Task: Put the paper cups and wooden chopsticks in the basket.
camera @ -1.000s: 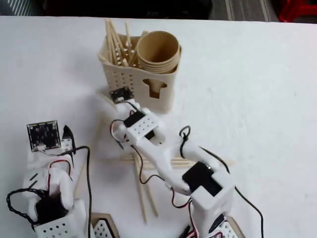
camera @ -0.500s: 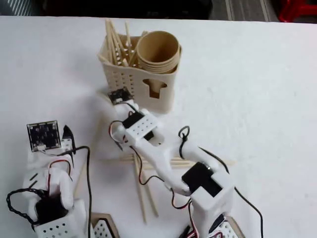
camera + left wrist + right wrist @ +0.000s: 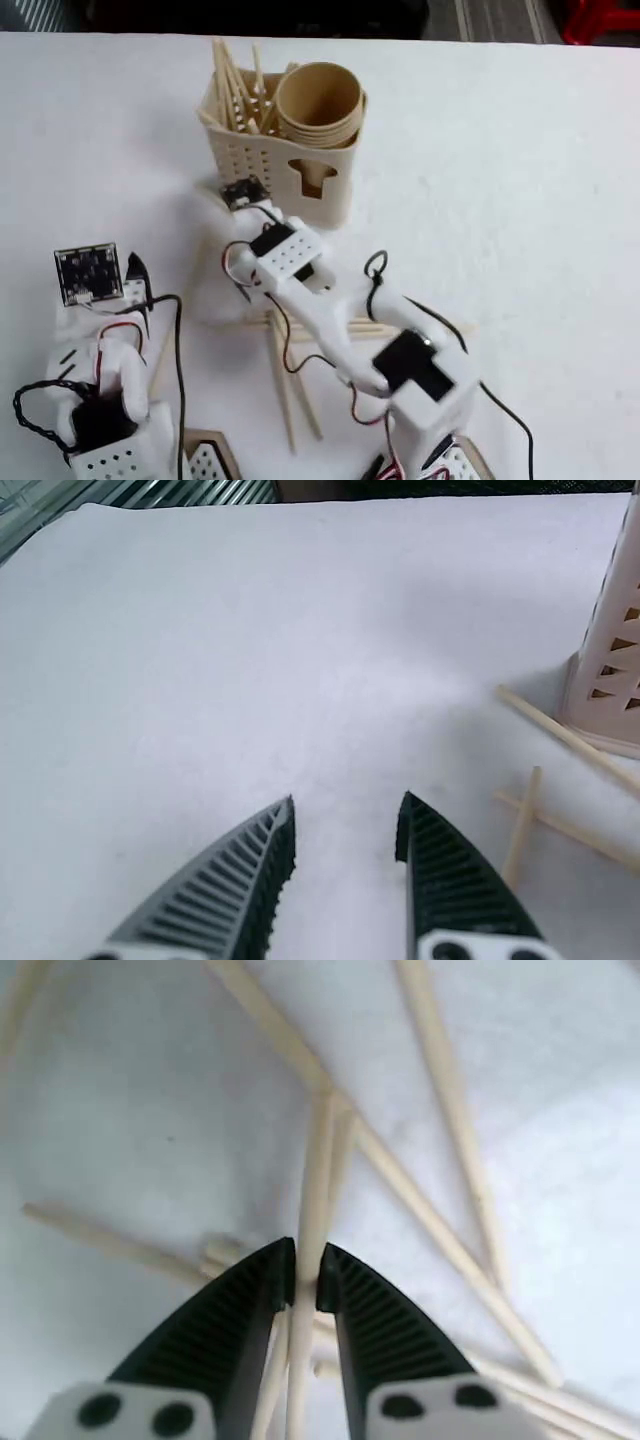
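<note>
White table point(image 3: 150, 1110) under right end effector point(image 3: 305, 1268), tight around one wooden chopstick point(image 3: 317, 1175).

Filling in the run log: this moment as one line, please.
left gripper: open, holding nothing | right gripper: shut on wooden chopstick | basket: paper cups, chopsticks inside | loose chopsticks: on table

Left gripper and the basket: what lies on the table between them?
In the left wrist view, loose wooden chopsticks lie crossed on the table between the left gripper and the basket.
</note>
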Controlling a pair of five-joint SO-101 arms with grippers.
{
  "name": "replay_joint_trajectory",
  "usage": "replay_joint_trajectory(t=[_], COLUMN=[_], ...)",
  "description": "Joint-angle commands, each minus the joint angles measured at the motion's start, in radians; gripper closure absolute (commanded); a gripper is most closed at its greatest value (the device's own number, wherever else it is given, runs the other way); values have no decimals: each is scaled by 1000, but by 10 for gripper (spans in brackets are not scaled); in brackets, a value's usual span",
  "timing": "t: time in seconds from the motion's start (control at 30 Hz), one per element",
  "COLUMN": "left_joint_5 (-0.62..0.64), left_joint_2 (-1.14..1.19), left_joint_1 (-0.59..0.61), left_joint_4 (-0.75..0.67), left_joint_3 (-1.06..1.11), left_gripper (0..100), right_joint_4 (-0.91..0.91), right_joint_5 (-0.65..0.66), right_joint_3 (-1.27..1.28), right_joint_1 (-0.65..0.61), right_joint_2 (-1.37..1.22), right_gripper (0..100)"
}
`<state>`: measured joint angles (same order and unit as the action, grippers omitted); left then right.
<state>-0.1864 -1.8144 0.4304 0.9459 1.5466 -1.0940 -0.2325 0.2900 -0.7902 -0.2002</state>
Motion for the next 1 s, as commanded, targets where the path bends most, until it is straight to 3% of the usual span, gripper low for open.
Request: replay_joint_trajectory(t=[0.0, 0.37, 0.77, 0.97], left_joint_5=[5, 5, 5, 5], left_joint_2=[-10, -10, -10, -10], left_joint_1=[5, 5, 5, 5], left_joint_4=[-3, -5, -5, -5], left_joint_3=[-6, -5, -5, -5], left_gripper=[823, 823, 823, 823], right_joint_4=[-51, -82, -79, 114], right_joint_5=[12, 29, 89, 89], right_joint_3=[-28, -37, -348, -440], right_joint_1=[5, 5, 56, 160], right_joint_2=[163, 527, 680, 682], right_gripper=[981, 981, 981, 981])
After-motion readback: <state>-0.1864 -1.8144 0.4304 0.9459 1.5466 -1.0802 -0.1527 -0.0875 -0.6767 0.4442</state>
